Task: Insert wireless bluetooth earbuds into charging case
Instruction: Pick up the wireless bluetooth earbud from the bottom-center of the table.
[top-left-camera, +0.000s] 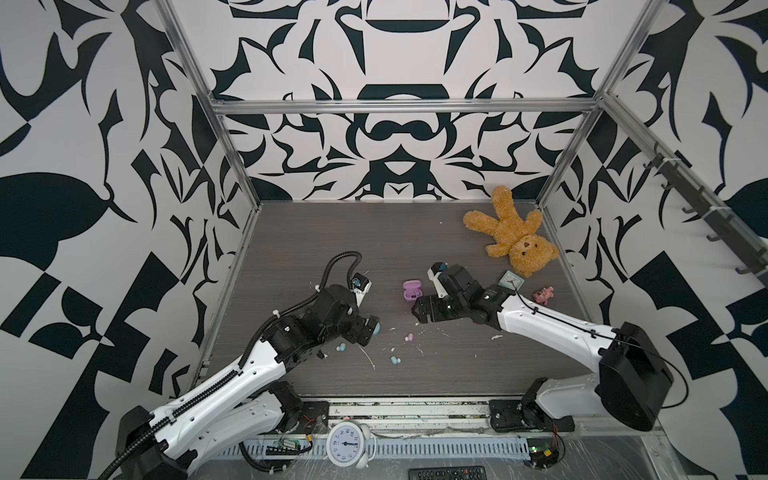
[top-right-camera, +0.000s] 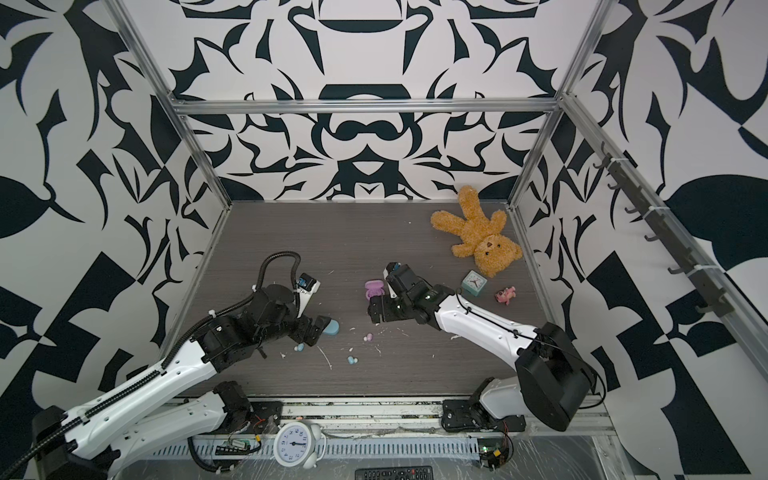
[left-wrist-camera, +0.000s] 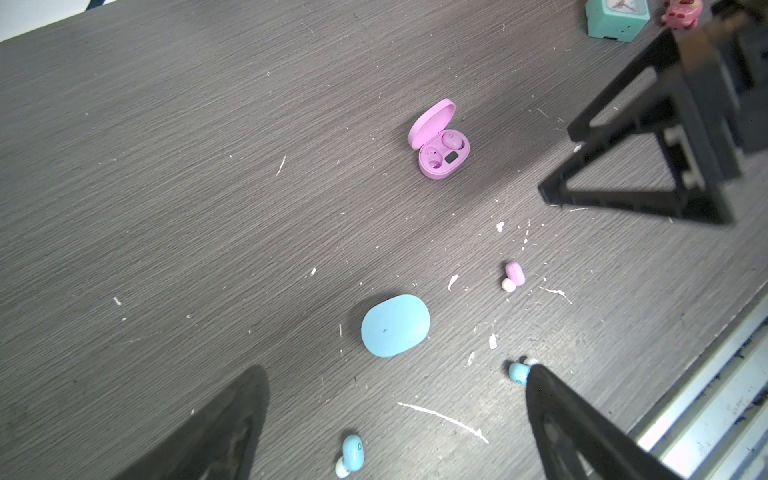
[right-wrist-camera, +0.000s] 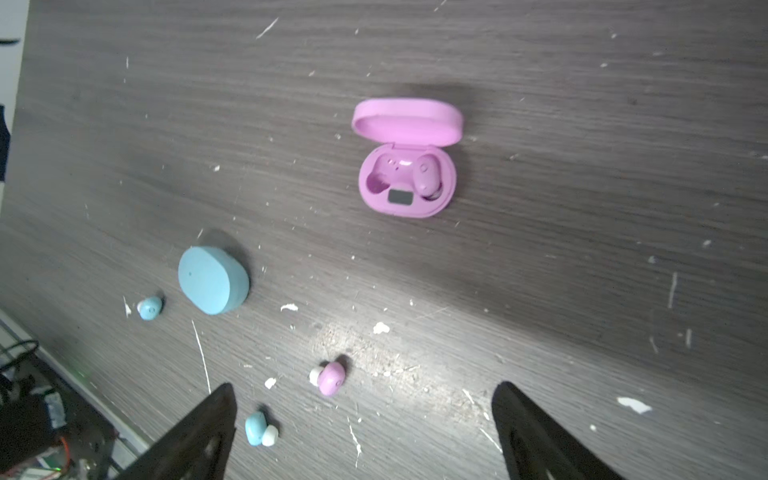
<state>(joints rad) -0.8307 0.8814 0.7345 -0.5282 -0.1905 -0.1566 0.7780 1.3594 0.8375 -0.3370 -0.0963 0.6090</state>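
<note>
Left jaws and right jaws gape wide, holding nothing; one pink earbud sits in the pink case.

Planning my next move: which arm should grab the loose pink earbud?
Right. The right gripper hangs open beside the pink earbud and open pink case; the left gripper is by the blue case.

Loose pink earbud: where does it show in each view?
Both top views: the loose pink earbud lies nearer the camera than the open pink case.
Left wrist: the earbud lies apart from the closed blue case.
Right wrist: the earbud lies just ahead of the right gripper.
Shared landmark: the open pink case.
</note>
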